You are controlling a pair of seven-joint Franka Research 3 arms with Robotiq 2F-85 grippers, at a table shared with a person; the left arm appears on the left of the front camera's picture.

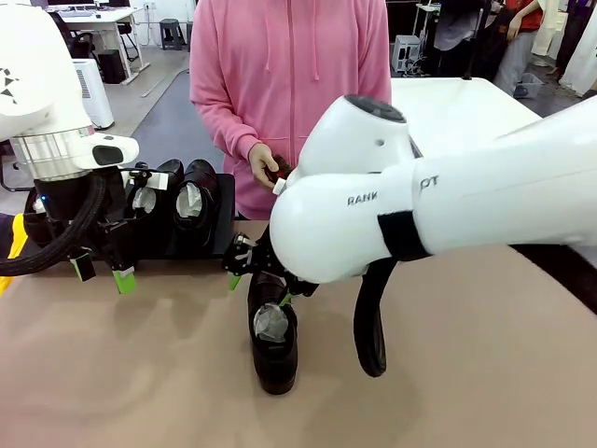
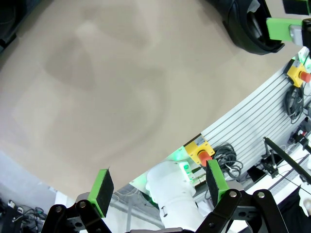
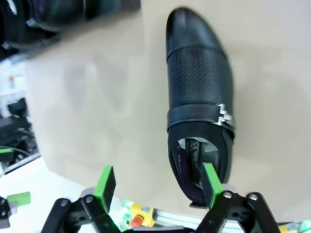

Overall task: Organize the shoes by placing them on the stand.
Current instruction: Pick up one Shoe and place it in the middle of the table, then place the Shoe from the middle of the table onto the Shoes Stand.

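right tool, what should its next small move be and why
Probably close on the shoe's heel. The right tool is open, one pad over the heel opening, and the shoe lies on the table, off the stand, where at least three shoes already sit.

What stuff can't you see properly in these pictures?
- Front view: the stand is mostly hidden behind the left arm and the shoes on it, so how many shoes sit there is unclear.
- Front view: the right gripper is largely covered by its own white arm.
- Right wrist view: the shoes at the top left are blurred and cut off.
- Left wrist view: another shoe is cut off by the top edge.
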